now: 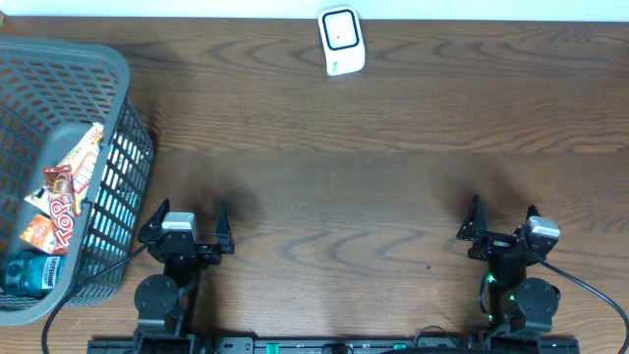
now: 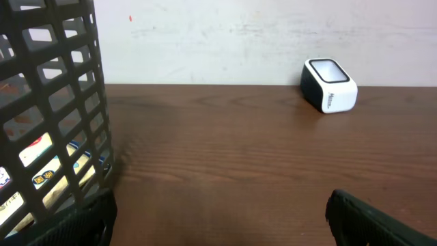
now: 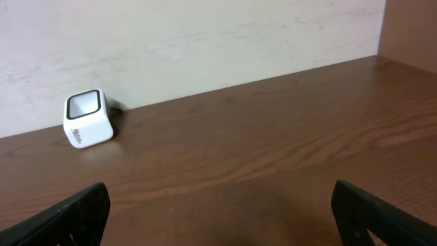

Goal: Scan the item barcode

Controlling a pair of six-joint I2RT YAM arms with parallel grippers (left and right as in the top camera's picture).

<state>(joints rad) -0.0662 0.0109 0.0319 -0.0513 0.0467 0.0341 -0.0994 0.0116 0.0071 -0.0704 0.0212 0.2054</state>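
Note:
A white barcode scanner point(image 1: 342, 40) with a dark window stands at the table's far edge; it also shows as the scanner point(image 2: 330, 85) in the left wrist view and the scanner point(image 3: 88, 118) in the right wrist view. Packaged items point(image 1: 61, 192), red and orange snack packs and a blue one, lie inside the grey mesh basket point(image 1: 110, 74) at the left. My left gripper point(image 1: 187, 224) hovers near the front edge, beside the basket, open and empty. My right gripper point(image 1: 503, 225) hovers at the front right, open and empty, far from both.
The basket wall point(image 2: 48, 102) fills the left of the left wrist view, close to my left finger. Bare brown table point(image 1: 354, 177) lies between the grippers and the scanner. A pale wall runs behind the table's far edge.

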